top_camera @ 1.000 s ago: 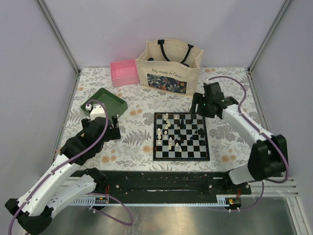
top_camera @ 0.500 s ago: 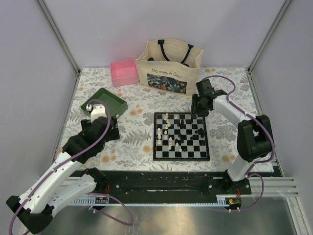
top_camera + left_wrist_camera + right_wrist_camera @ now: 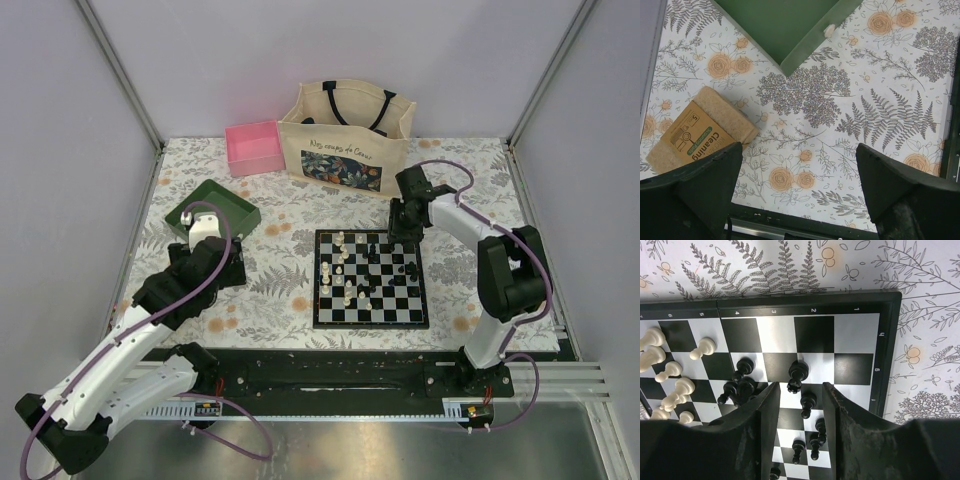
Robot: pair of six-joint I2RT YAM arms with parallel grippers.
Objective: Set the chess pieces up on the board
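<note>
The board (image 3: 400, 310) lies mid-table with black chess pieces (image 3: 385, 262) bunched on its right half and cream-white pieces (image 3: 342, 270) on its left. My right gripper (image 3: 400, 232) hangs over the board's far right corner. In the right wrist view its jaws (image 3: 800, 387) stand narrowly apart above the board (image 3: 855, 340). A black piece (image 3: 798, 372) stands just past the tips and another (image 3: 807, 404) below the gap; neither is touched. White pieces (image 3: 670, 370) sit at the left. My left gripper (image 3: 222, 262) is open over bare tablecloth (image 3: 799, 165).
A green tray (image 3: 212, 208) stands left of the board, its corner (image 3: 790, 55) just ahead of the left gripper. A tan cleaning-sponge pack (image 3: 695, 135) lies beside it. A pink box (image 3: 254, 147) and a printed tote bag (image 3: 345, 140) stand at the back.
My right arm has come down lower over the board's far right corner, and its jaws have narrowed. The left arm has shifted only slightly.
</note>
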